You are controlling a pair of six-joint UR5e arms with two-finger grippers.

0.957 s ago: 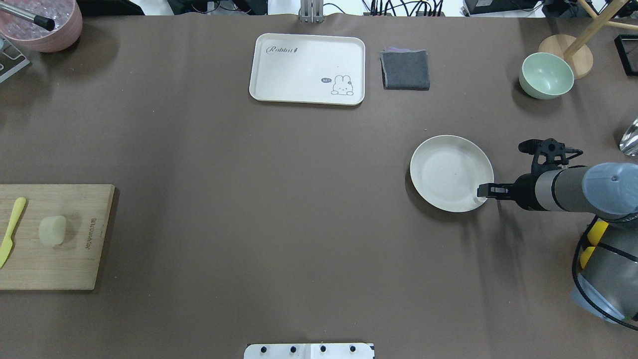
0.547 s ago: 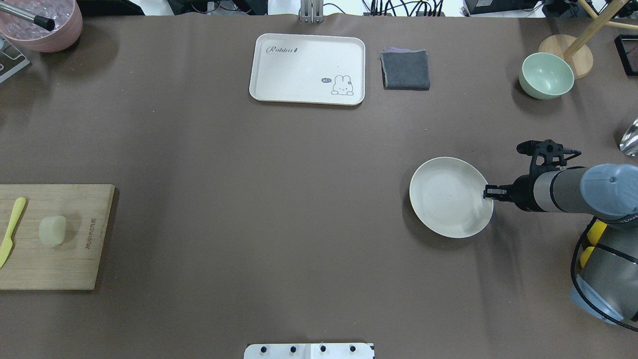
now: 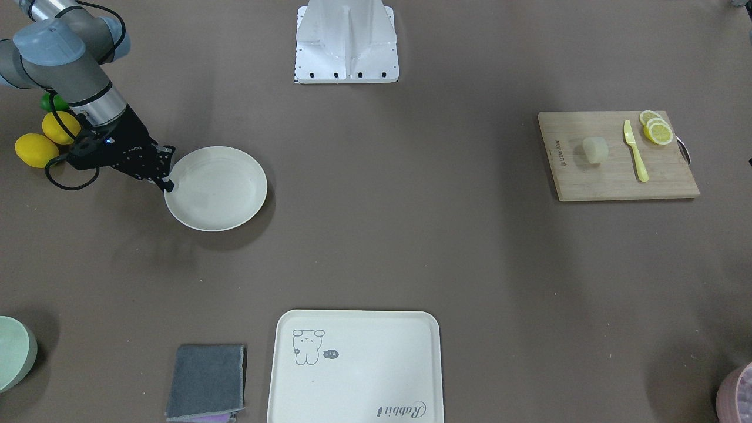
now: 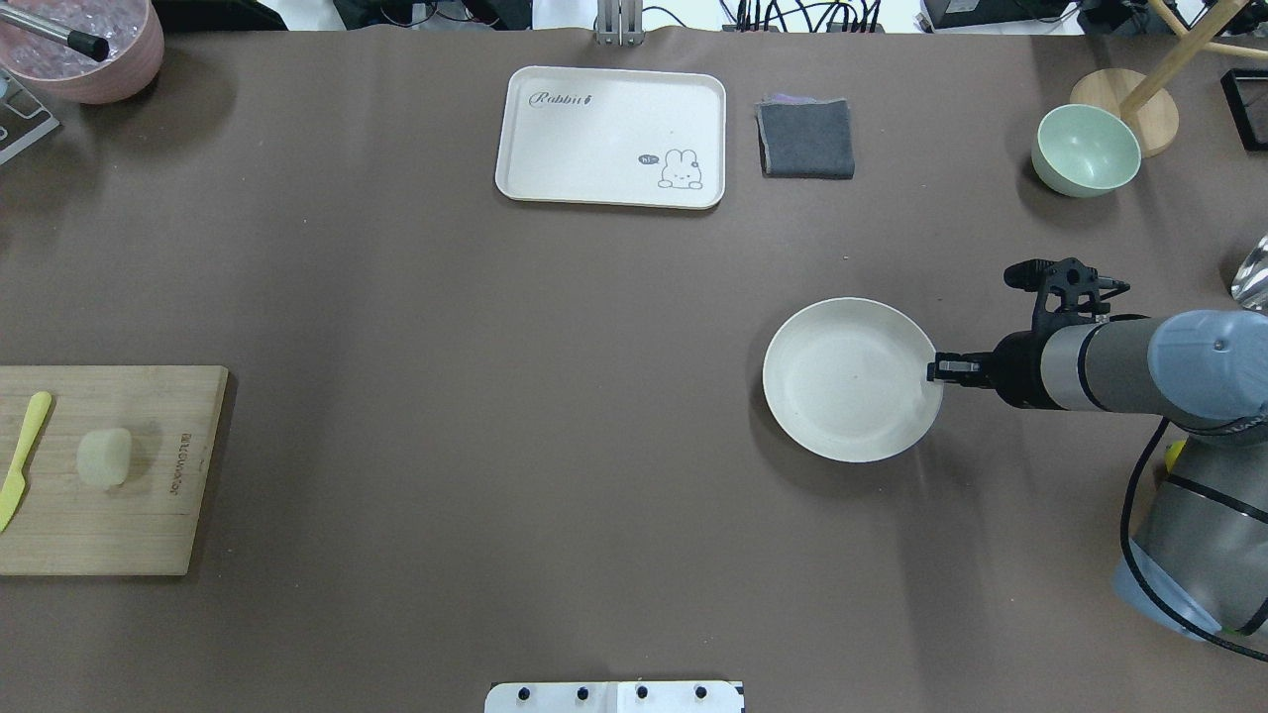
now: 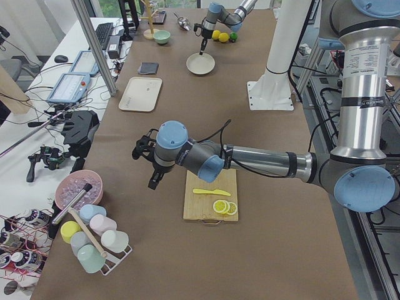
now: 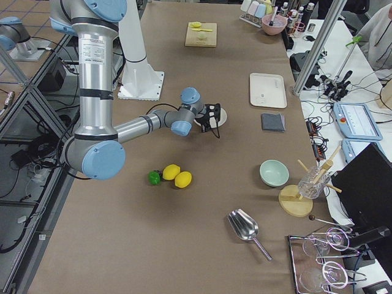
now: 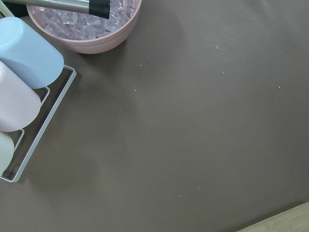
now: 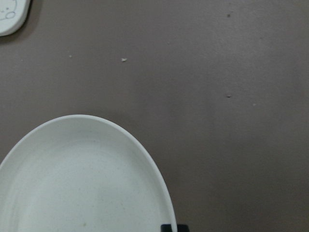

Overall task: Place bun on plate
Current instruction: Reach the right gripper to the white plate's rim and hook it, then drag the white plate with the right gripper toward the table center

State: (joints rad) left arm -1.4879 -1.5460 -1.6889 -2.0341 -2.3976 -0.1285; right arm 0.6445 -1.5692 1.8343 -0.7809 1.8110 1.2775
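From my station the table (image 4: pixel 495 396) reads as one long run of matte brown covering, faintly creased and speckled with crumbs. Past its far edge from the plate (image 4: pixel 842 386) I see a white side bench with tablets, cables and aluminium posts.

The plate is my marker: round, cream, plain, with a raised rim. The right fingers (image 4: pixel 946 370) are pinching that rim on the side toward the robot's right end of the table. A soft shadow lies under the plate.

Beyond the plate, away from the robot, sit a grey folded cloth (image 4: pixel 806 139) and a cream tray (image 4: pixel 594 149) with a rabbit drawing; a pale green bowl (image 4: pixel 1085 151) stands further toward the right end. Two lemons (image 3: pixel 35 147) lie behind the arm, on the robot's side of the plate.

The bun (image 4: pixel 104 458) is well apart from the plate, at the table's opposite end, resting on a wooden cutting board (image 4: pixel 149 525). It is a small, pale cream lump, rounded and matte. A yellow knife (image 4: pixel 22 456) lies just beside it, with lemon slices (image 3: pixel 657 129) past the knife.

The left fingers (image 5: pixel 153 181) hang near that board; I cannot tell whether they are spread or together.
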